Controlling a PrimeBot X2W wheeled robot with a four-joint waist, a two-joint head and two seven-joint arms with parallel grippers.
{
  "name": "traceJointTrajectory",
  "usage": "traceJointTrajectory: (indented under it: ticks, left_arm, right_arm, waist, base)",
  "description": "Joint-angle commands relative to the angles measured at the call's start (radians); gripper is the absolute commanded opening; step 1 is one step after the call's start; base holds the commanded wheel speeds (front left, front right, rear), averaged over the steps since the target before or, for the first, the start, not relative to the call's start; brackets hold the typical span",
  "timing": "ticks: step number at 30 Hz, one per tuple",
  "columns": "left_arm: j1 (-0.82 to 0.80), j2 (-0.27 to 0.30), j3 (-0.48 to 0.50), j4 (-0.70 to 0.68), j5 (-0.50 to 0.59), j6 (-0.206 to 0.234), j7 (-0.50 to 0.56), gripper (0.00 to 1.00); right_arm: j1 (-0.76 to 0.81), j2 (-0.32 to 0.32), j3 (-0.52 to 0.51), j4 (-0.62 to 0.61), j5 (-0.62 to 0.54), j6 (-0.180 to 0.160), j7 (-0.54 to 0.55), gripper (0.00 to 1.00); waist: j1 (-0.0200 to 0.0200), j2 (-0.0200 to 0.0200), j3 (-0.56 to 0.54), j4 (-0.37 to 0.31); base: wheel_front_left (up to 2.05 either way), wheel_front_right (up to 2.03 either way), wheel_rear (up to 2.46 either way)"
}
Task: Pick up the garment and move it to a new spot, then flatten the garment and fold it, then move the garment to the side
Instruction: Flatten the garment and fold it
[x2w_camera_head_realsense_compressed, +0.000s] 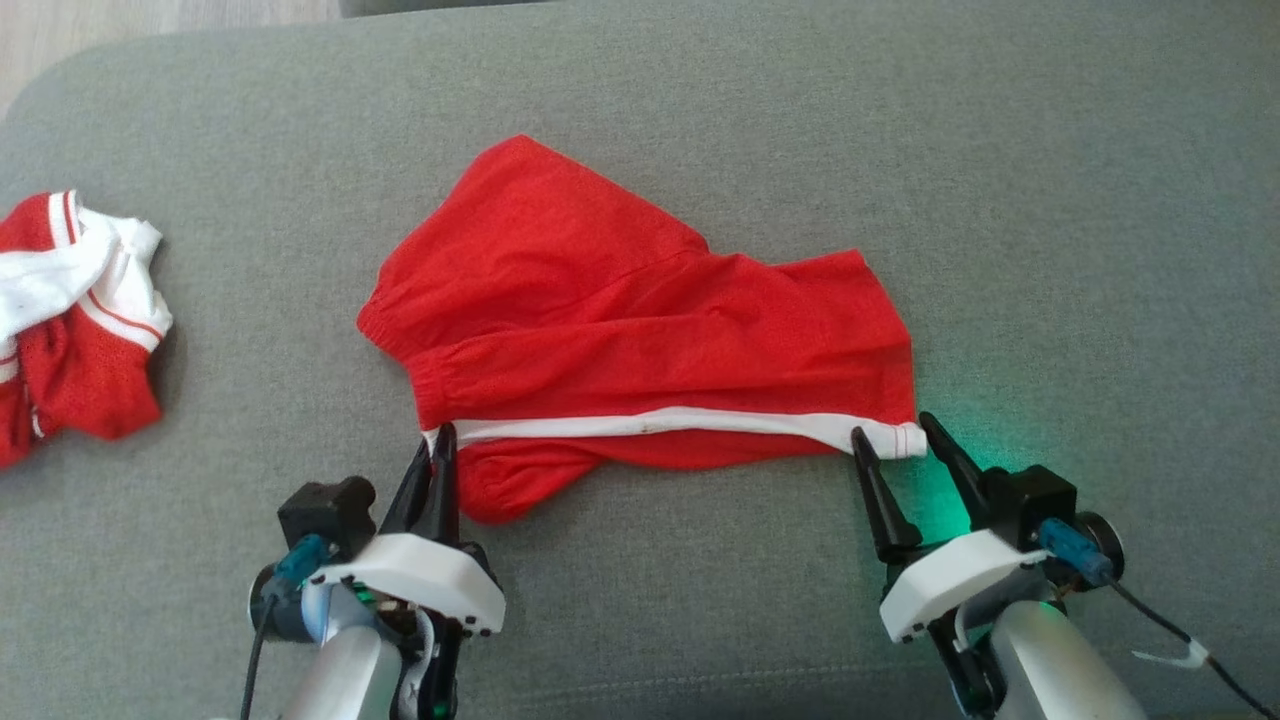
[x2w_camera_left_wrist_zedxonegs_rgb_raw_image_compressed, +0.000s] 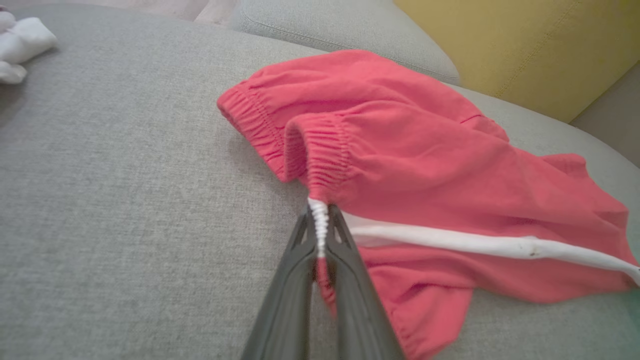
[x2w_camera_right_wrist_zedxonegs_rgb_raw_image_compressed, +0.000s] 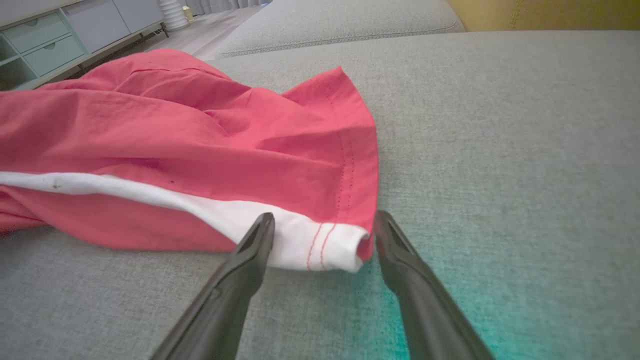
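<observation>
On the grey cushion (x2w_camera_head_realsense_compressed: 700, 120), your red garment (x2w_camera_head_realsense_compressed: 640, 320) lies with its white stripe (x2w_camera_head_realsense_compressed: 650, 424) running nine to three o'clock. Your left gripper (x2w_camera_head_realsense_compressed: 443, 440) is pinched on the stripe's waistband end; your right gripper (x2w_camera_head_realsense_compressed: 892, 428) stands spread astride the hem end, cloth at its twelve o'clock.

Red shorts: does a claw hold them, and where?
Left claw grips the red white-striped fabric shorts at the stripe's waistband end; right claw open around the hem.
</observation>
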Motion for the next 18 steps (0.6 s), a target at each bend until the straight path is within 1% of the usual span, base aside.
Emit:
traceJointTrajectory:
  ticks: [1, 9, 10, 11, 14, 18]
  left_arm:
    - [-0.026, 0.006, 0.033, -0.032, 0.011, 0.0, -0.005, 0.0]
    - [-0.034, 0.006, 0.032, -0.034, 0.013, 0.004, -0.005, 0.0]
    - [-0.035, 0.006, 0.032, -0.034, 0.014, 0.004, -0.005, 0.0]
    - [-0.035, 0.006, 0.032, -0.034, 0.014, 0.004, -0.005, 0.0]
    - [-0.035, 0.006, 0.033, -0.032, 0.014, 0.005, -0.005, 0.0]
    - [-0.035, 0.006, 0.035, -0.032, 0.016, 0.005, -0.005, 0.0]
  right_arm:
    - [0.003, -0.002, 0.025, -0.025, 0.006, -0.001, -0.004, 1.0]
    - [0.013, -0.002, 0.03, -0.019, -0.001, -0.001, -0.004, 1.0]
    - [0.013, -0.002, 0.029, -0.017, -0.001, -0.001, -0.004, 0.96]
    - [0.014, -0.002, 0.029, -0.015, -0.002, -0.001, -0.004, 0.9]
    - [0.016, -0.002, 0.029, -0.011, -0.008, -0.001, -0.004, 0.81]
    - [0.027, -0.002, 0.026, -0.01, -0.007, -0.001, -0.004, 0.82]
  waist:
    - [0.0, 0.0, 0.0, -0.001]
    - [0.0, 0.0, 0.007, 0.002]
    - [0.0, 0.0, 0.007, 0.003]
    - [0.0, 0.0, 0.008, 0.003]
    - [0.0, 0.0, 0.009, 0.004]
    - [0.0, 0.0, 0.009, 0.004]
  base:
    - [0.0, 0.0, 0.0]
    - [0.0, 0.0, 0.0]
    - [0.0, 0.0, 0.0]
    - [0.0, 0.0, 0.0]
    - [0.0, 0.0, 0.0]
    - [0.0, 0.0, 0.0]
